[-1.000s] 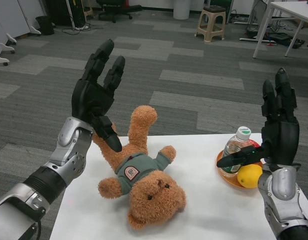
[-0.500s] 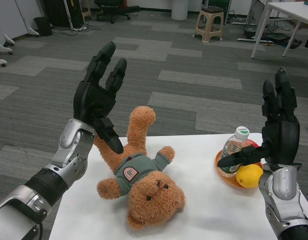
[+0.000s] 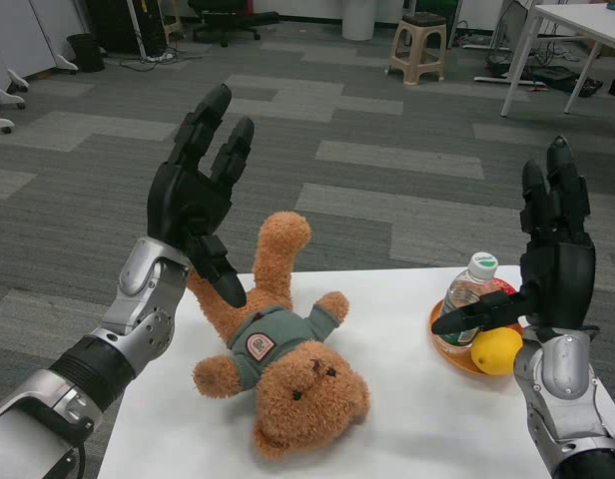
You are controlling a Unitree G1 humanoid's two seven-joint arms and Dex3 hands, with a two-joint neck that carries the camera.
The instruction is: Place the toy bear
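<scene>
With both of my hands lifted off the table and holding nothing, I judge the placing step to be about done. My left hand [image 3: 195, 205] is raised with its fingers spread, and the toy bear [image 3: 281, 360] lies on its back just below and to the right of it, head toward me, one leg reaching up close beside my thumb; I cannot tell whether they touch. My right hand [image 3: 553, 254] stands upright, fingers apart, just to the right of the lemon [image 3: 498, 350] and beside the bottle [image 3: 465, 299] in the orange dish [image 3: 455, 354]. Next, I think, only drawing the left hand clear of that leg is needed, without snagging the plush.
</scene>
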